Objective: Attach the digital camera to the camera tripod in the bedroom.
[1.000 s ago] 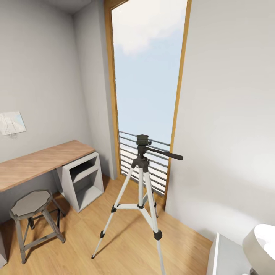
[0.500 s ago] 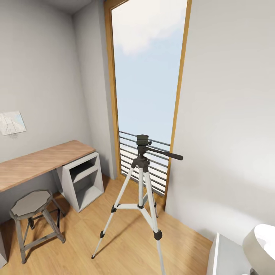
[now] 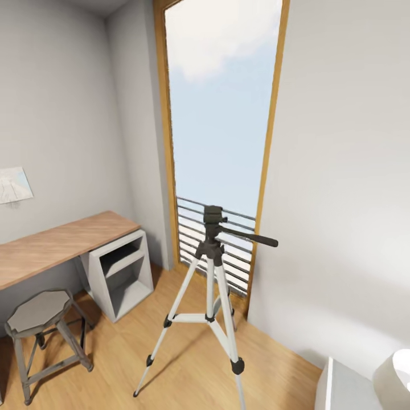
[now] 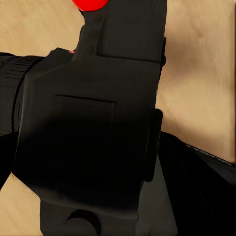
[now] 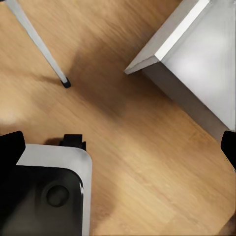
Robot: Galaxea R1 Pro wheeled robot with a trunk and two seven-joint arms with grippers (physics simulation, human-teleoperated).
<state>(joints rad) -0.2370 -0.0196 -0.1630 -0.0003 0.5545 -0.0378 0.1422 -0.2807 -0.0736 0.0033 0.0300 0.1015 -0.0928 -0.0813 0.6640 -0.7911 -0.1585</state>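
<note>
My left fingers were closed on the digital camera (image 4: 93,128), which sat right up against my left wrist lens, red dot on top. My right fingers (image 5: 118,147) stood spread wide over the plank floor (image 5: 142,147), holding nothing, near one tripod foot. Ahead, the camera tripod (image 3: 209,296) stood before the tall window (image 3: 219,108), with a wooden desk (image 3: 57,245) and octagonal stool (image 3: 40,327) to its left.

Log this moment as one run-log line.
phase: approach | camera tripod: upright on wood floor before window, head bare | digital camera: close before left wrist camera, above floor | right gripper: open, nothing held
</note>
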